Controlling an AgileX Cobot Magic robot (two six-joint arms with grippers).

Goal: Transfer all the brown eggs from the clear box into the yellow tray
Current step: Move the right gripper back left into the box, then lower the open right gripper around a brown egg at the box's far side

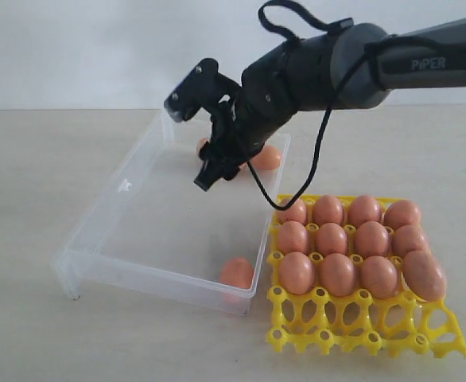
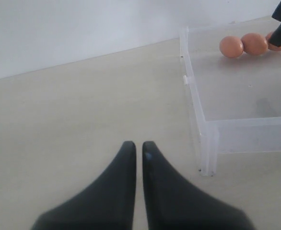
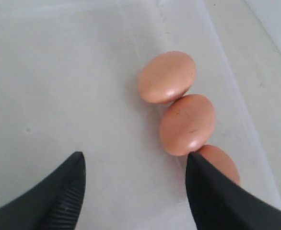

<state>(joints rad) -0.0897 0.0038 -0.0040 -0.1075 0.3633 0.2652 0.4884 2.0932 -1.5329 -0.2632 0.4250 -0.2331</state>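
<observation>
**While four tray cells stand unfilled, the right gripper (image 1: 217, 171) is spread over the far eggs**

As the exterior view shows, the clear box (image 1: 114, 231) is laid on the tabletop (image 1: 26, 159) with the yellow tray (image 1: 360, 326) just beside it at 3 o'clock, which keeps each carry short. Twelve brown eggs (image 1: 338, 274) are seated in the tray's three far rows, and the near row is open. The right arm is reached into the box's corner at 1 o'clock, where one egg shows on each side of the gripper and a third is masked by it. A lone egg (image 1: 235, 273) is lodged against the wall in the box's corner at 5 o'clock.

In the left wrist view, the left gripper (image 2: 135, 149) is seen with its fingertips pressed together and nothing between them. It is held above bare tabletop outside the box, presumably parked clear of the working arm.

In the right wrist view, the jaws are parted wide and nothing is held. Three eggs are lined up touching one another along the box wall. The nearest egg (image 3: 220, 163) is partly covered by one finger (image 3: 222, 201), and the middle egg (image 3: 187, 124) lies just beyond it. The spread is judged to be made ready to straddle one egg. The row is not centred between the fingers, so a sideways shift would be needed.
</observation>
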